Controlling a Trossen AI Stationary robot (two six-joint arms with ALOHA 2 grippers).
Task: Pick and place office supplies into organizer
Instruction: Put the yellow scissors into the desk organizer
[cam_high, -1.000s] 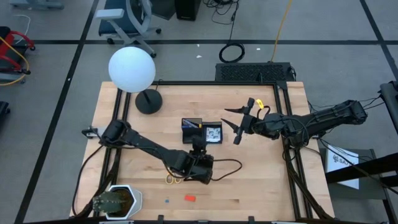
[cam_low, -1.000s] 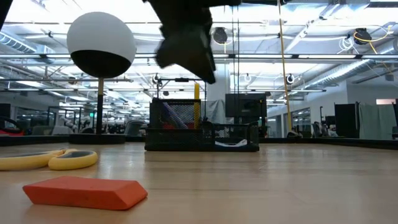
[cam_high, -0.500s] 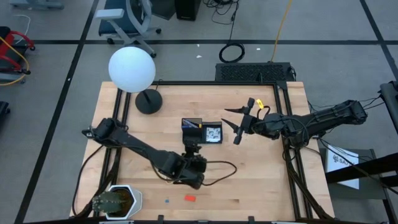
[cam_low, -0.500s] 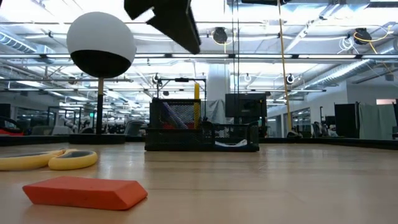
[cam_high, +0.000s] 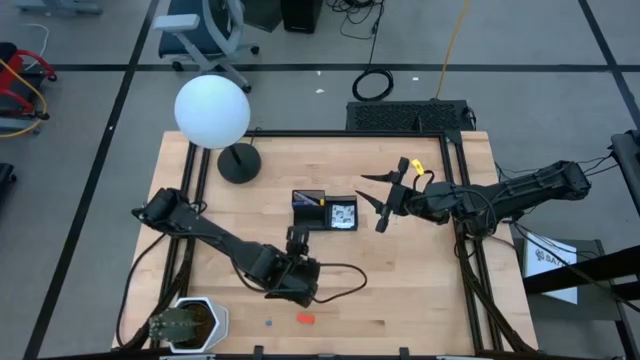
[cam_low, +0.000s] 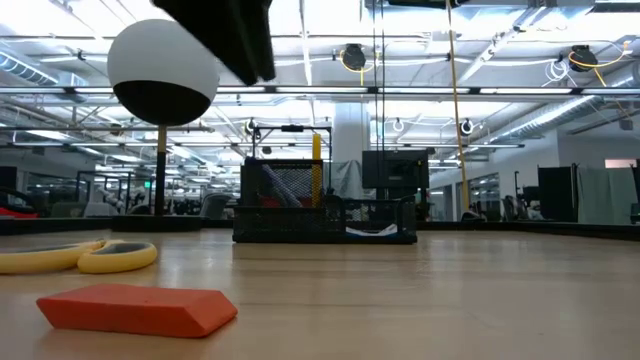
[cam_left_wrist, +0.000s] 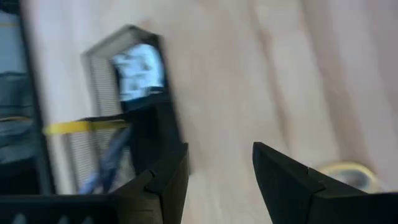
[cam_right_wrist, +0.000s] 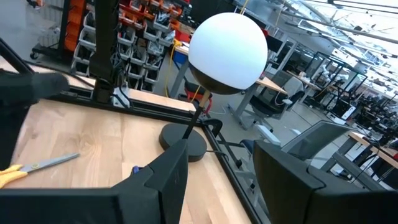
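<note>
On the wooden table (cam_high: 420, 290), the scissors (cam_low: 75, 257) lie just beside the left gripper (cam_high: 291, 241) (fingers apart, empty).

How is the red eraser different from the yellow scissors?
The red eraser is a solid flat block; the yellow scissors have rounded loop handles. The eraser is red all over, while the scissors have yellow handles and grey metal blades. In the low view the eraser lies nearer the camera, with the scissors farther back. Both lie flat on the wooden table, outside the black organizer.
</note>
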